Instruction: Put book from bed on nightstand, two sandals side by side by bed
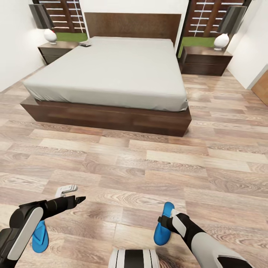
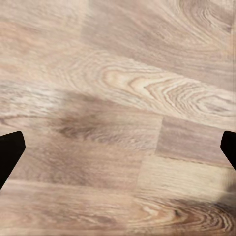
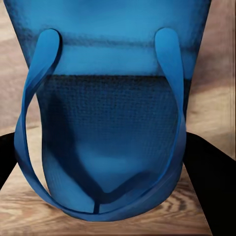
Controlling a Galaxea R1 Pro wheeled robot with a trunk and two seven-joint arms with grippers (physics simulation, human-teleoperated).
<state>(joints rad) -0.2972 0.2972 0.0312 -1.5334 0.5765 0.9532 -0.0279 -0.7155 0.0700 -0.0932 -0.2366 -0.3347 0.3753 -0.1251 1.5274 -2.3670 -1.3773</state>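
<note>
One blue sandal (image 1: 164,227) is held above the wood floor at the lower right. My right gripper (image 1: 166,220) straddles it, its black fingers (image 3: 209,172) pressed against both edges of the sandal (image 3: 108,98). The other blue sandal (image 1: 39,233) lies at the lower left, half hidden under my left forearm. My left gripper (image 1: 72,195) hangs open over bare floor, its fingertips (image 2: 10,152) spread wide. The bed (image 1: 108,70) stands ahead. The book (image 1: 85,43) rests on its far left corner. A nightstand (image 1: 56,51) flanks the bed at left, another nightstand (image 1: 205,59) at right.
A white lamp (image 1: 50,35) stands on the left nightstand and another lamp (image 1: 221,41) on the right one. Wide wood floor (image 1: 149,156) lies between me and the bed's dark base (image 1: 108,117). A brown door edge (image 1: 262,87) shows at far right.
</note>
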